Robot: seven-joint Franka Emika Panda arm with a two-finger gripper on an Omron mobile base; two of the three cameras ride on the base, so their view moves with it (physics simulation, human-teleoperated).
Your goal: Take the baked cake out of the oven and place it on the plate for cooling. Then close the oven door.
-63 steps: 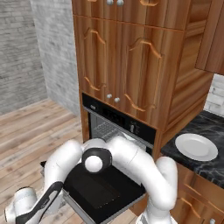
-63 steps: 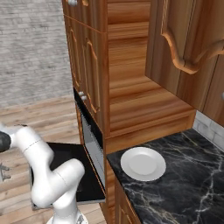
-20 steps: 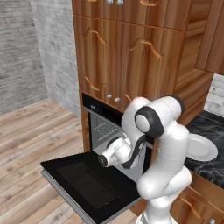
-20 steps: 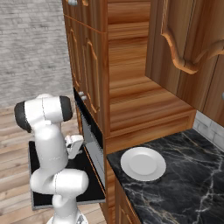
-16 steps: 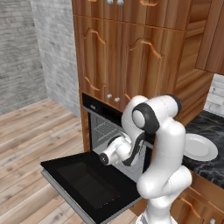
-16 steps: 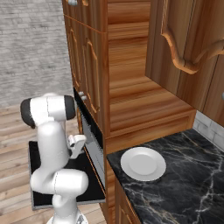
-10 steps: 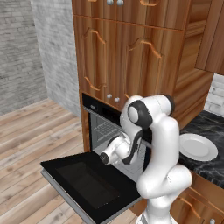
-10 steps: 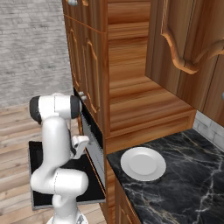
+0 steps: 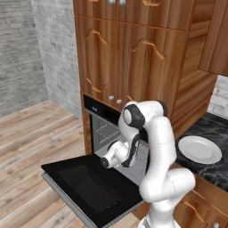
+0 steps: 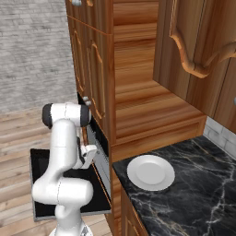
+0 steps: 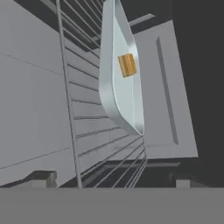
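The oven (image 9: pixel 106 130) stands open, its black oven door (image 9: pixel 87 187) lying flat toward the floor. The hand view is rolled sideways and looks into the cavity. There the baked cake (image 11: pixel 127 64), a small golden-orange block, sits on a silver tray (image 11: pixel 114 94) resting on the wire rack (image 11: pixel 70 96). My gripper (image 11: pixel 111 180) is open at the oven mouth, still short of the tray, with nothing between its widely spread fingertips (image 11: pixel 41 178). The white plate (image 9: pixel 199 149) lies bare on the black marble counter (image 10: pixel 193 193) to the right of the oven.
Brown wooden cabinets (image 9: pixel 129 53) rise above the oven, and a cabinet side wall (image 10: pixel 138 92) flanks it. The lowered door (image 10: pixel 44 173) juts out over the wooden floor (image 9: pixel 31 147). My arm's elbow (image 9: pixel 133 118) hangs in front of the control panel.
The arm rose from low over the open door to the oven mouth. In the last second its elbow swung closer to the oven and the hand edged inward. The jaws stayed open.
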